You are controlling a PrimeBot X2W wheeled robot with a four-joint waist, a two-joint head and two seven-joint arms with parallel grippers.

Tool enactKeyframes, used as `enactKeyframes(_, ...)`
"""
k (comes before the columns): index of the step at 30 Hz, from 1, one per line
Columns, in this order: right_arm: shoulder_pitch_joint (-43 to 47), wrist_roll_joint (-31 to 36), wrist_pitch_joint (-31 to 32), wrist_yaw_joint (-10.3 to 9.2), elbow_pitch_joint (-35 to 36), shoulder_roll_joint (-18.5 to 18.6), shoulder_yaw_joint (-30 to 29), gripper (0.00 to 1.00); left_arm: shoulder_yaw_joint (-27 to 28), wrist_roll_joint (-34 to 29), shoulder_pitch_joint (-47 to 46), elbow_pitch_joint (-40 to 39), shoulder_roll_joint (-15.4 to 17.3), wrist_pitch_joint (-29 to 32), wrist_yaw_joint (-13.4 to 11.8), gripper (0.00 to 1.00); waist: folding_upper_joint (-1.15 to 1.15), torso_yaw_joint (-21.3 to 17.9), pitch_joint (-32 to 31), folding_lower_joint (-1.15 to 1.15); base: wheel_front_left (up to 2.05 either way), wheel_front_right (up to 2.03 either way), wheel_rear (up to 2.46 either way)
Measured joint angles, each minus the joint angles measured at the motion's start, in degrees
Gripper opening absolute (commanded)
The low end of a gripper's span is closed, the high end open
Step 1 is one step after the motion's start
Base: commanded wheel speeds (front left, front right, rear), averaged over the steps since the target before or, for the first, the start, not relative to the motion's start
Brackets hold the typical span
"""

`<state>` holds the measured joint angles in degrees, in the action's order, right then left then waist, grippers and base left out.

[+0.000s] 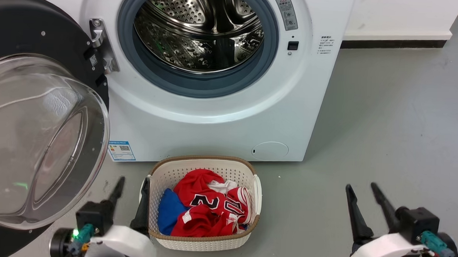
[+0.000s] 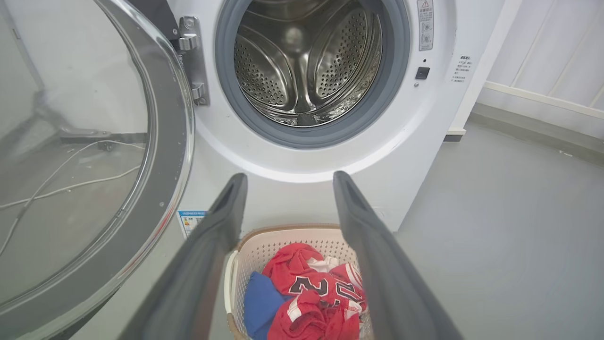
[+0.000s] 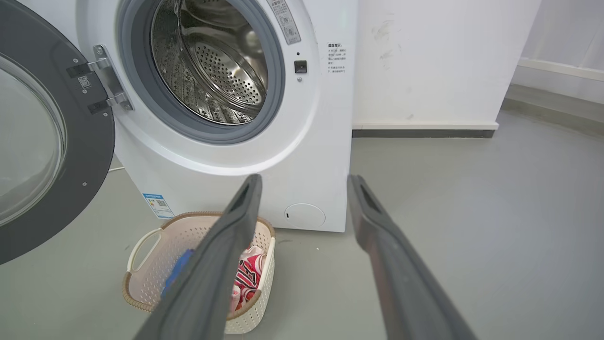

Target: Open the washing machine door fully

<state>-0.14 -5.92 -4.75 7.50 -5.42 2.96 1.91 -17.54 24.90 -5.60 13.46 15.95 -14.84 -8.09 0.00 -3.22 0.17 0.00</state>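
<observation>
The white washing machine (image 1: 221, 116) (image 2: 424, 141) (image 3: 311, 156) faces me with its steel drum (image 1: 198, 30) exposed. Its black washing machine door (image 1: 32, 35) (image 2: 155, 208) (image 3: 89, 156) is swung wide to the left on its metal hinge (image 1: 103, 47), the clear glass bowl (image 1: 35, 135) bulging toward me. My left gripper (image 1: 133, 181) (image 2: 289, 175) is open at the lower left, beside the basket and below the door's bowl, holding nothing. My right gripper (image 1: 361, 186) (image 3: 302, 177) is open over the bare floor at the lower right.
A white laundry basket (image 1: 250, 172) (image 2: 288, 238) (image 3: 188, 226) with red and blue clothes (image 1: 206, 208) stands on the grey floor (image 1: 387, 131) just in front of the machine. A white wall with a dark skirting strip (image 1: 391, 43) runs to the right. Cables (image 2: 56, 184) show through the door glass.
</observation>
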Motion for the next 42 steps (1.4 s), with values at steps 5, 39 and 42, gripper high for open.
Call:
enactKeyframes(5, 1.6, -0.5, 0.1, 0.00, -2.4, 0.0, 0.2, 0.00, -0.7, 0.5, 2.3, 2.1, -1.0, 0.4, 0.0, 0.00, 0.00, 0.0, 0.0, 0.00, 0.00, 0.00, 0.00)
enactKeyframes(39, -0.4, -35.9, 3.4, 0.00, -4.9, 0.7, -1.7, 0.00, 9.0, 27.3, 1.8, 1.8, -5.8, 8.7, 6.2, 0.00, 0.00, 0.9, 0.0, 0.00, 0.00, 0.00, 0.00)
enactKeyframes(42, -0.8, -38.6, 3.8, 0.00, -5.0, 0.7, -1.9, 0.00, 9.7, 29.1, 1.8, 1.8, -6.1, 9.2, 6.6, 0.00, 0.00, 1.0, 0.0, 0.00, 0.00, 0.00, 0.00)
